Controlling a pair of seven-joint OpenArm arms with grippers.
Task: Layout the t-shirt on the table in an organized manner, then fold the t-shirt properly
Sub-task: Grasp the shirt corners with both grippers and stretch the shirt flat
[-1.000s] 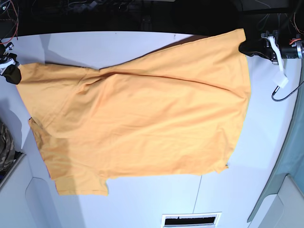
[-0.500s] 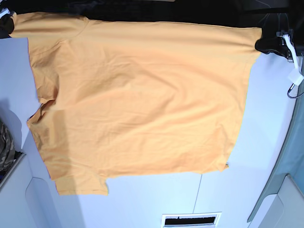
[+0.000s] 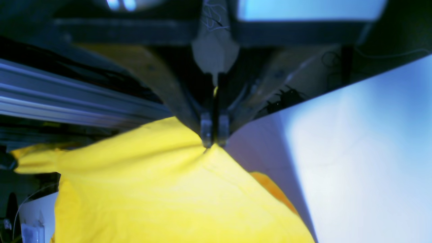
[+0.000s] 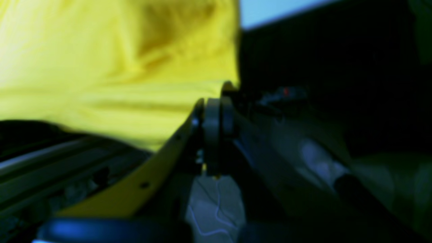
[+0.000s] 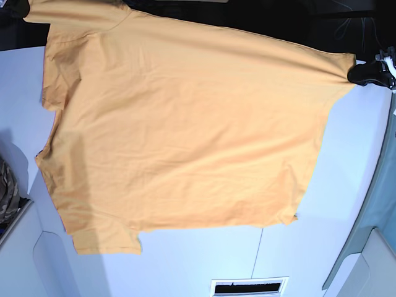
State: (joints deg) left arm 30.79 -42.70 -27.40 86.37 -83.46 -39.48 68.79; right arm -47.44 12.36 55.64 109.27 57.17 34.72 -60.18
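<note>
While blurred, left gripper [image 3: 213,143] and right gripper [image 4: 216,101] pinch t-shirt [image 5: 179,130] corners.

T-shirt [image 5: 179,130] plain orange-yellow; table [image 5: 346,185] white; camouflage cloth [image 5: 6,195], seemingly.

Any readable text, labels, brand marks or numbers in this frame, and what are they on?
None can be read.
The t-shirt shows plain orange-yellow cloth in all three views, no print or lettering.
A small pale speck at its hem corner may be a tag; too small to read.
The table is bare white, unmarked.
The vent-like slot at the table's near edge carries no visible text.
Both wrist views are blurred; nothing legible on the fingers.
</note>
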